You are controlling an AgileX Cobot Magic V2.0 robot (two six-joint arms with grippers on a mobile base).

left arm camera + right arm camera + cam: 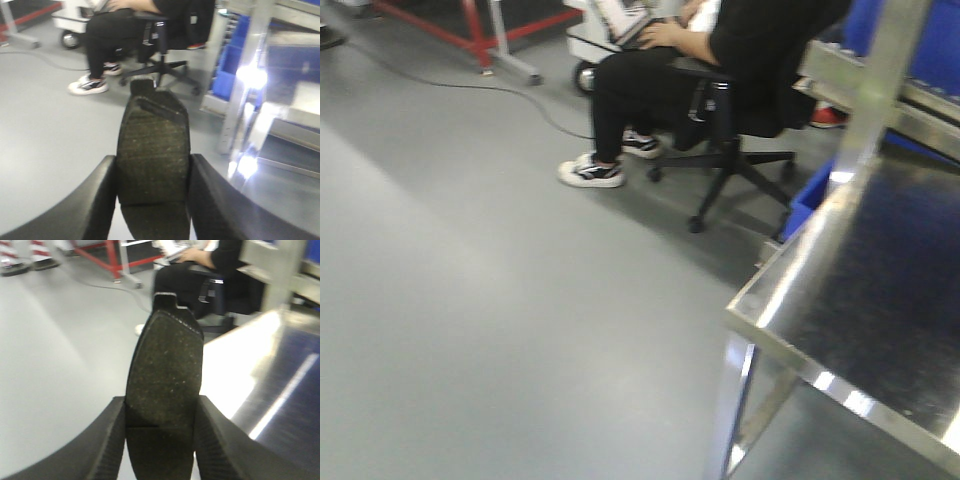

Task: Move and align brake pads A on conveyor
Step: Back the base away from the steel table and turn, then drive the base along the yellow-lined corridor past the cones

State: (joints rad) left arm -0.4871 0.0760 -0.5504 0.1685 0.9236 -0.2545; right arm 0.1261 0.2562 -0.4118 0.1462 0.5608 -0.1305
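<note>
Left pad, right pad — between jaws

Left pad, right pad: dark grey-brown, pale flecks.
Fingers are black; floor plain grey; bins blue; frame red; shoes black-and-white.

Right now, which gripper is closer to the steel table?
Right, probably. The right gripper, with its brake pad, hangs at the steel table's edge; the left gripper, with another, hangs over floor, farther off.

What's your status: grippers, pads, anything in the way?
Left gripper shut on brake pad. Right gripper shut on second brake pad. Conveyor not in view. Seated person ahead, steel tabletop to the right.
</note>
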